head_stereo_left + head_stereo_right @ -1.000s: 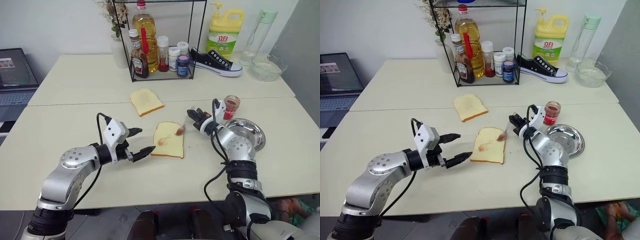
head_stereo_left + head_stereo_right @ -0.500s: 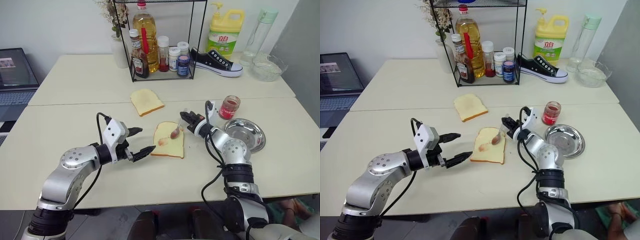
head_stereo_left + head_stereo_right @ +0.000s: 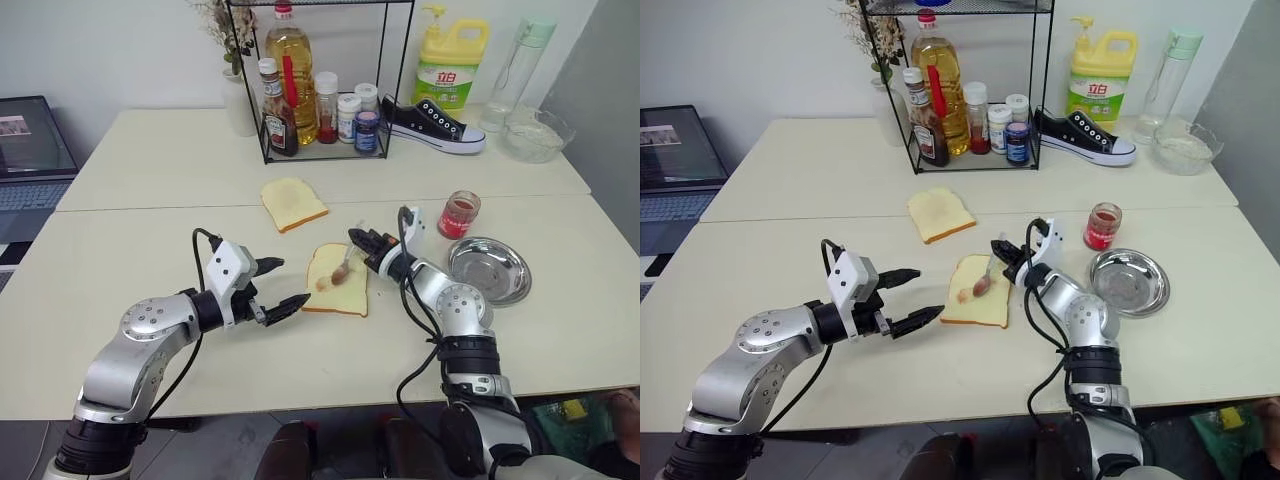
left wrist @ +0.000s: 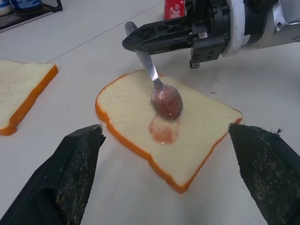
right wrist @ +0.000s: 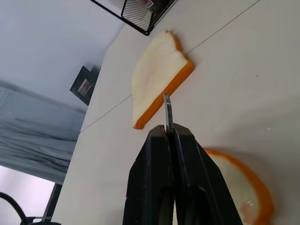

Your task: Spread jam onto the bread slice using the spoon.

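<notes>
The bread slice (image 3: 352, 296) lies flat on the table in front of me, with a small reddish jam smear (image 4: 162, 132) near its left side. My right gripper (image 3: 358, 239) hovers over the slice's far right corner, shut on the handle of the spoon (image 3: 344, 266). The spoon's stained bowl (image 4: 167, 102) rests on the bread just beside the smear. My left gripper (image 3: 291, 281) stands open just left of the slice, nothing between its fingers (image 4: 77, 171). The jam jar (image 3: 460, 213) stands to the right.
A round steel dish (image 3: 489, 269) sits right of the slice. A browner second slice (image 3: 293, 203) lies farther back. A wire rack (image 3: 318, 112) of bottles, a sneaker (image 3: 432, 124), a yellow detergent jug (image 3: 451, 64) and a glass bowl (image 3: 535, 134) line the back. A laptop (image 3: 30, 150) sits far left.
My right gripper has carried the spoon leftward, from the slice's right edge to its middle beside the smear. The left gripper has stayed still and open.
</notes>
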